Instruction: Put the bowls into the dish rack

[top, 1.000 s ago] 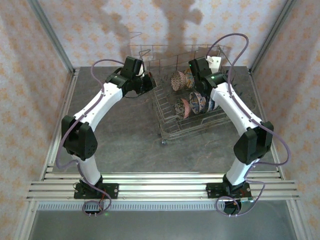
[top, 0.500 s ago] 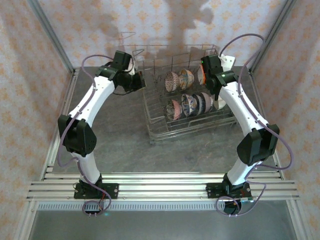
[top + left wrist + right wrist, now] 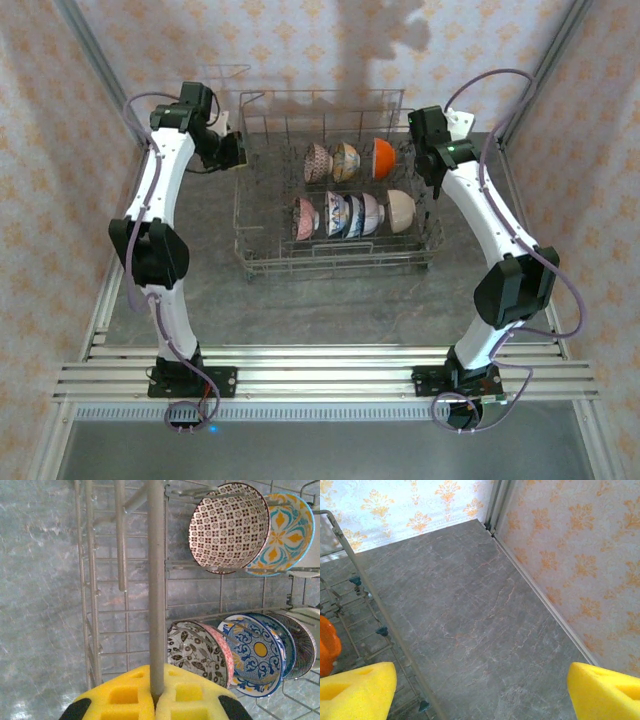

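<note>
Grey marbled bench (image 3: 330, 310), closed in on three sides by pale wallpaper (image 3: 80, 100) with orange floral motifs, seen from above. Two white-and-black robot arms rise from its near edge.

A large grey wire dish rack (image 3: 330, 263) stands mid-bench between the arms. Eight bowls stand on edge among its tines in two rows. The far row holds three, ending on the right with a bright orange bowl (image 3: 380, 158). The near row holds five, among them a floral bowl (image 3: 197, 652) and a blue-and-yellow patterned bowl (image 3: 252, 655) just beside it. No bowl lies loose on the bench.

The left claw (image 3: 156, 695) is at the rack's far left corner, its yellow pads pressed together on the top rim wire (image 3: 156, 580) of the rack wall. The right claw (image 3: 480, 690) hangs by the rack's far right corner with its pads wide apart, holding nothing, bare bench beneath it.

Loading looks finished, and the step in hand seems to be steadying or placing the rack itself. Next, the left claw would need to spread and back straight off the wire without dragging the rack or jostling the bowls.
</note>
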Controlling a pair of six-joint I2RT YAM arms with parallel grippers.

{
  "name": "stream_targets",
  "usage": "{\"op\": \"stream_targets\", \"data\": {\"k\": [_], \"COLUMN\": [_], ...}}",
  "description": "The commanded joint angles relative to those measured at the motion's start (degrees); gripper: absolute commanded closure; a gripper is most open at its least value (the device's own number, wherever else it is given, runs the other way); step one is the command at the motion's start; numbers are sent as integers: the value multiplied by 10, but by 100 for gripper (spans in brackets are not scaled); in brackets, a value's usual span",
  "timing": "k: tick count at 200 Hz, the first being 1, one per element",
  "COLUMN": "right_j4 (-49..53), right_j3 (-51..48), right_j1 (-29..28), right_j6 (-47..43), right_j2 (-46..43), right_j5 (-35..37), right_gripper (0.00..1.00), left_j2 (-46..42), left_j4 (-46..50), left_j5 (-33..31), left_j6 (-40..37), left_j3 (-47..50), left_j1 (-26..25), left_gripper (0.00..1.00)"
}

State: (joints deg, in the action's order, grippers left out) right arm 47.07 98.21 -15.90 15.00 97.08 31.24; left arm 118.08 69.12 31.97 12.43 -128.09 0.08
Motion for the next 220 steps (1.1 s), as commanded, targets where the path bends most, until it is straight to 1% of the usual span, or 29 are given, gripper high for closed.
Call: {"op": "stream_targets", "data": {"k": [1,5,12,26,43,57,76,96,111,119,139,148,158,168,178,195,205,214,220], "right_j4": [3,3,6,11,10,4,-31,-76,-130,-167,-292,-357,-428,-489,-530,-619,-675,-727,-724], "right_j3": [8,6,4,1,-9,-25,-71,-137,-207,-253,-381,-443,-508,-567,-611,-676,-703,-720,-715], "right_j1": [6,7,11,21,36,56,96,149,192,211,234,235,235,234,231,213,205,195,186], "right_j6": [14,17,21,30,24,15,1,-10,-20,-28,-54,-59,-61,-61,-60,-48,-39,-55,-61], "right_j2": [3,3,3,2,-8,-24,-61,-97,-136,-157,-200,-214,-227,-234,-234,-231,-224,-208,-202], "right_j5": [3,2,-1,-11,-24,-32,-66,-82,-106,-113,-102,-94,-104,-128,-161,-174,-184,-206,-203], "right_gripper": [12,12,12,12,12,12,11,10,7,0,0,0,0,0,0,0,0,0,0], "left_j2": [34,37,39,37,24,-1,-61,-159,-241,-284,-393,-431,-464,-488,-505,-522,-520,-507,-493], "left_j4": [-17,-19,-26,-43,-61,-86,-144,-239,-323,-376,-495,-534,-571,-606,-651,-731,-810,-887,-934], "left_j5": [-6,-6,-5,-11,-20,-38,-87,-179,-248,-292,-387,-416,-443,-463,-476,-493,-496,-497,-500], "left_j6": [-24,-24,-24,-22,-21,-18,-11,5,14,21,22,20,16,13,8,-12,-36,-67,-89], "left_j3": [-67,-71,-70,-66,-65,-55,3,116,241,315,504,583,657,731,798,891,943,986,1005], "left_j1": [14,15,14,15,14,15,14,17,21,21,22,22,21,21,19,7,-4,-17,-29], "left_gripper": [100,100,95,80,54,41,26,1,1,1,1,1,1,1,1,1,1,1,1]}}
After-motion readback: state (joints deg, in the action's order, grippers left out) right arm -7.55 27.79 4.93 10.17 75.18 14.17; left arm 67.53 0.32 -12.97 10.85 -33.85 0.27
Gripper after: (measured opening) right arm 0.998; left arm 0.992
